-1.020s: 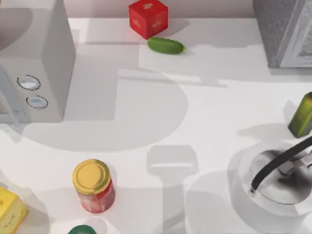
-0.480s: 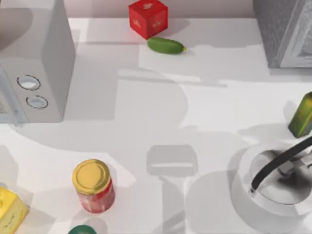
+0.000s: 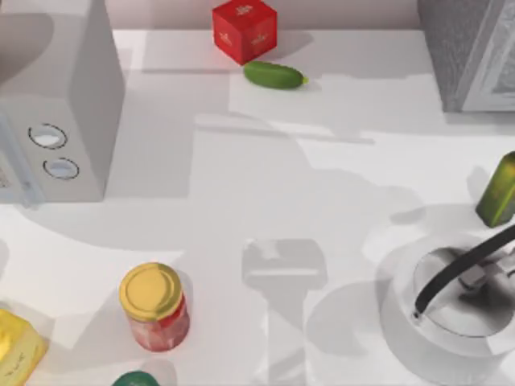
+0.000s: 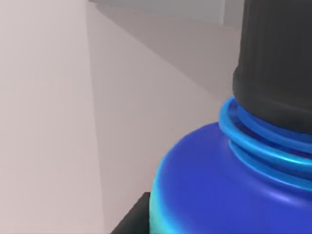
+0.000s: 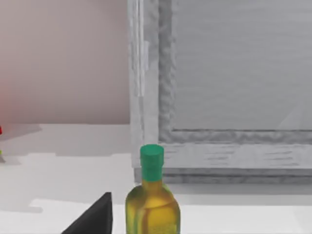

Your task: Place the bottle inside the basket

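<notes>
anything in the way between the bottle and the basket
Nothing visible inside the basket except its black handle arching across the opening. The olive-green bottle stands just beyond its rim. The bottle sits close before the left wrist camera.

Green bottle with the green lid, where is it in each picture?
Top view: the green bottle stands at the table's right edge, just behind the basket.
Right wrist view: it stands close to the camera, upright, in front of the grey cabinet.
Left wrist view: here is the blue bottle instead, close up.
Shared landmark: the grey cabinet, behind the green bottle in both.
</notes>
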{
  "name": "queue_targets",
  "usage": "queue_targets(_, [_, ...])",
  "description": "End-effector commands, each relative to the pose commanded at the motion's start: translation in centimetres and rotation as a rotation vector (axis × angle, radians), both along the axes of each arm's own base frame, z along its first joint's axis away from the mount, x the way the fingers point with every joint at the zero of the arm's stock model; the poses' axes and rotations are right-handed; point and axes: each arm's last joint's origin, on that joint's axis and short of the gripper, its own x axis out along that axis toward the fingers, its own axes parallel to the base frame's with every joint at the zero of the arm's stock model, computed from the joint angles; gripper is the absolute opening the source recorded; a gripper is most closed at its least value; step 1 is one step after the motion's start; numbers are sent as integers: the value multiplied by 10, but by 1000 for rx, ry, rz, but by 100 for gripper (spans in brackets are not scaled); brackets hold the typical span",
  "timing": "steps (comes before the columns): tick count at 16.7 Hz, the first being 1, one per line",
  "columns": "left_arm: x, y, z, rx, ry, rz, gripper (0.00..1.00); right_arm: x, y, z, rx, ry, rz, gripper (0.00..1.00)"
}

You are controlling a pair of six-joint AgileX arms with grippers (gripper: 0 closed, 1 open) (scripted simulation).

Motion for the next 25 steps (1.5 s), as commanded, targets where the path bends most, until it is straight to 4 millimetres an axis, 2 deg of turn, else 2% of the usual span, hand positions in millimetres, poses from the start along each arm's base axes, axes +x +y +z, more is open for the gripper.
queue_targets(7, [1, 2, -3, -7, 9, 5, 0, 0, 0, 0, 0, 0, 0, 100])
queue_targets(12, [20, -1, -26, -50, 73, 3, 0, 0, 0, 0, 0, 0, 0, 100])
queue_targets(17, [36, -18, -39, -38, 64, 0, 0, 0, 0, 0, 0, 0, 0, 100])
queue_targets(22, [38, -37, -37, -3, 6, 0, 0, 0, 0, 0, 0, 0, 0, 100])
queue_targets(25, [38, -39, -36, 0, 0, 0, 0, 0, 0, 0, 0, 0, 0, 100])
